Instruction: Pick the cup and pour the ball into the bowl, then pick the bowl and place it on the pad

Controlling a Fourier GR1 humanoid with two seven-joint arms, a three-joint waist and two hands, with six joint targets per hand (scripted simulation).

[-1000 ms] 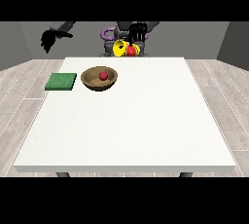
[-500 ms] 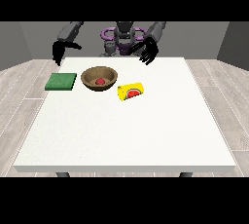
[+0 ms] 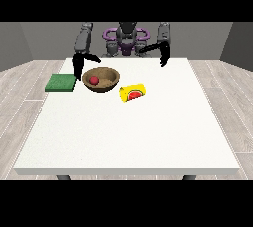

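Bowl (image 3: 101,80) with its ball (image 3: 94,80) looks rigid and light; best taken at the rim beside the unclenched, empty hand at the view's left (image 3: 78,67).

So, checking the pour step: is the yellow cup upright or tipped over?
Tipped over. The cup lies on its side on the table beside the bowl.

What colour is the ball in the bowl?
Red: the ball lies inside the brown bowl, seen in the front view.

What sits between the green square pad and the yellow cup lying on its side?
In the front view, the brown wooden bowl holding the red ball sits between the green pad and yellow cup.
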